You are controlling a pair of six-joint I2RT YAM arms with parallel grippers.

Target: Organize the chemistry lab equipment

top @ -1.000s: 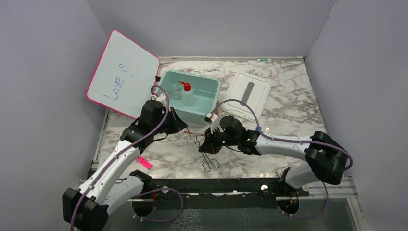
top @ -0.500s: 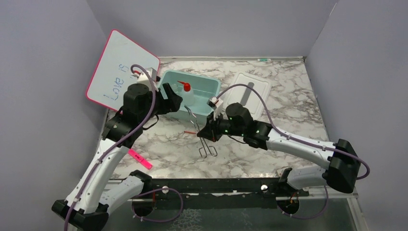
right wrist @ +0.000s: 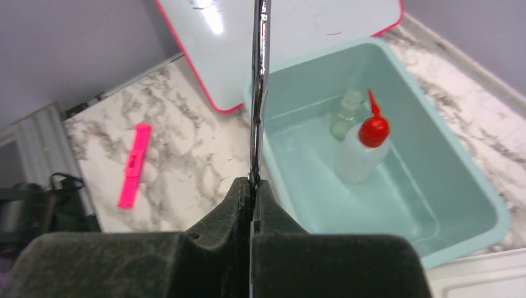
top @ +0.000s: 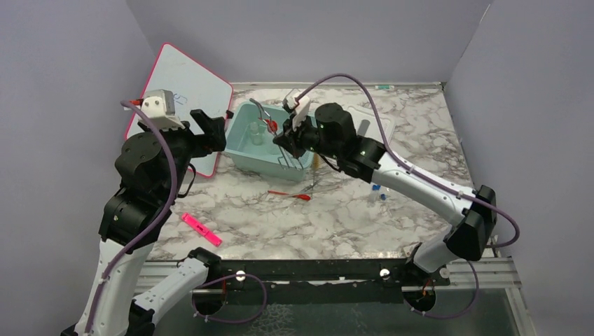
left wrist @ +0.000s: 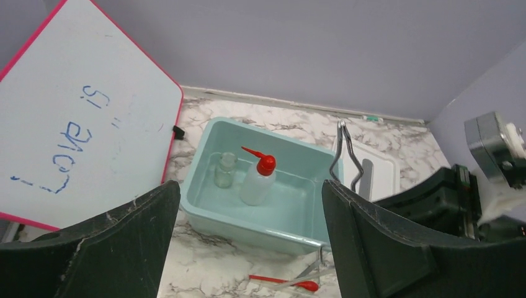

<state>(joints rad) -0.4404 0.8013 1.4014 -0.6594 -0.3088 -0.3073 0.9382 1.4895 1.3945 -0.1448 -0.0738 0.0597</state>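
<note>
**Marble table [top: 420, 189], tongs above the tub**

Over the teal tub [top: 266, 166], the right claw [right wrist: 253, 186] is clenched on the metal tongs [right wrist: 259, 93]. The squeeze bottle [left wrist: 257, 183] stands inside. The left claw [left wrist: 248, 205] is spread, empty, left of the tub. The whiteboard [left wrist: 80, 124] reads "Love is".
</note>
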